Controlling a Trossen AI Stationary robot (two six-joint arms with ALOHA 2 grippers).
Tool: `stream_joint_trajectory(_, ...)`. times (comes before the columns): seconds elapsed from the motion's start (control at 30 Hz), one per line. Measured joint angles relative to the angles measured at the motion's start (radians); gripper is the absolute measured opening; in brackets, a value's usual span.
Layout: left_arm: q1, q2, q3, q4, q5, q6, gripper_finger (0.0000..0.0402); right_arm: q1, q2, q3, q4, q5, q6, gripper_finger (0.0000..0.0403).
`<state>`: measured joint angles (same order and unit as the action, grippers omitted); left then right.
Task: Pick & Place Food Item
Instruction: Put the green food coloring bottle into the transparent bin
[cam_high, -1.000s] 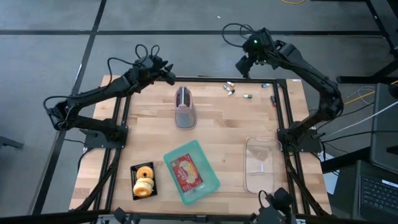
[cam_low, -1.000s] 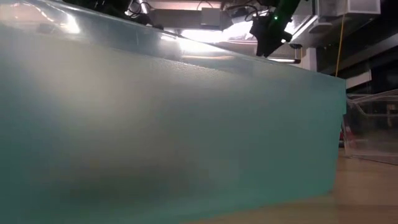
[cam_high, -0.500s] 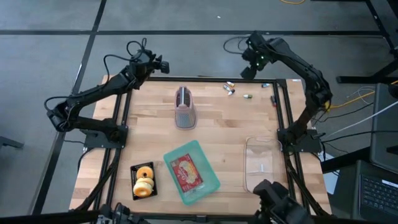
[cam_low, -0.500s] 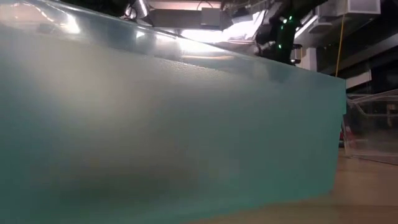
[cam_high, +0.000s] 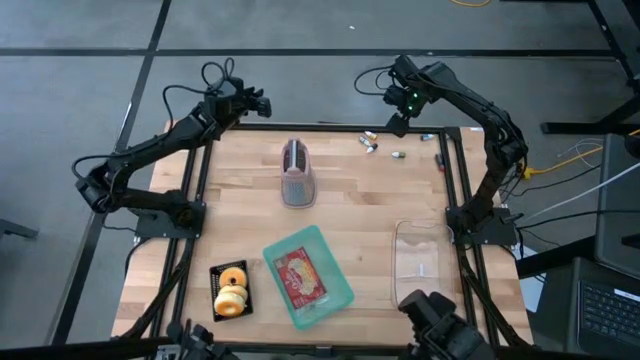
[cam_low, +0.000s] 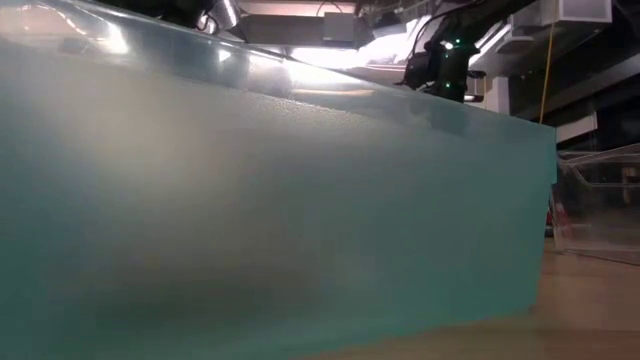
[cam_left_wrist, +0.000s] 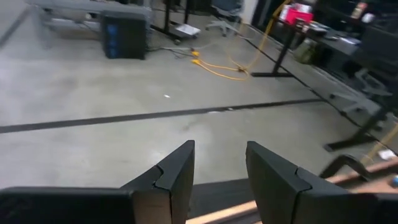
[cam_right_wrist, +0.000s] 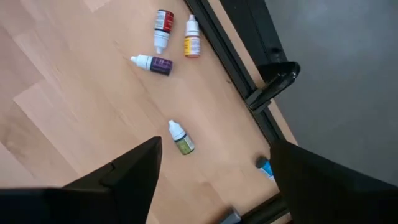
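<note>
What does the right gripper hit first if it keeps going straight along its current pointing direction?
Probably the small green dropper bottle on the wooden table: it lies between the open right gripper's fingers in the wrist view. Depth is unclear.

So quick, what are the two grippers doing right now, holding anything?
Left gripper: open, holding nothing, out past the table's far edge.
Right gripper: open wide, empty, above the small bottles.
</note>
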<state>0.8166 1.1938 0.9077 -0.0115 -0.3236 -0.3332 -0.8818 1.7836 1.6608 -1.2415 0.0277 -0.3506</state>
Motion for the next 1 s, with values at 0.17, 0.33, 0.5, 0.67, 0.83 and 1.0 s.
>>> stream_joint_trajectory(0.17, 0.017, 0.0, 0.0, 0.0, 0.05, 0.011, 0.0141, -0.001, 0.0, 0.0, -0.011, 0.014, -0.002, 0.0293)
stream_joint_trajectory(0.33, 0.034, 0.0, 0.0, 0.0, 0.105, -0.006, 0.0141, 0.0, 0.0, -0.038, -0.016, 0.009, 0.006, 0.029)
stream_joint_trajectory(0.5, 0.053, 0.0, 0.0, 0.0, 0.11, -0.004, 0.0141, 0.005, -0.001, -0.161, -0.1, 0.026, 0.035, 0.029)
stream_joint_trajectory(0.67, 0.068, 0.0, 0.0, 0.0, 0.15, 0.039, 0.0141, 0.003, -0.016, -0.277, -0.075, 0.051, 0.029, 0.029)
stream_joint_trajectory(0.83, 0.084, 0.001, 0.0, 0.0, 0.172, 0.049, 0.0141, 0.018, -0.016, -0.314, 0.015, 0.008, 0.02, 0.029)
stream_joint_trajectory(1.0, 0.087, 0.001, 0.0, 0.0, 0.181, 0.071, 0.0141, 0.071, -0.016, -0.315, 0.086, 0.006, -0.06, 0.029)
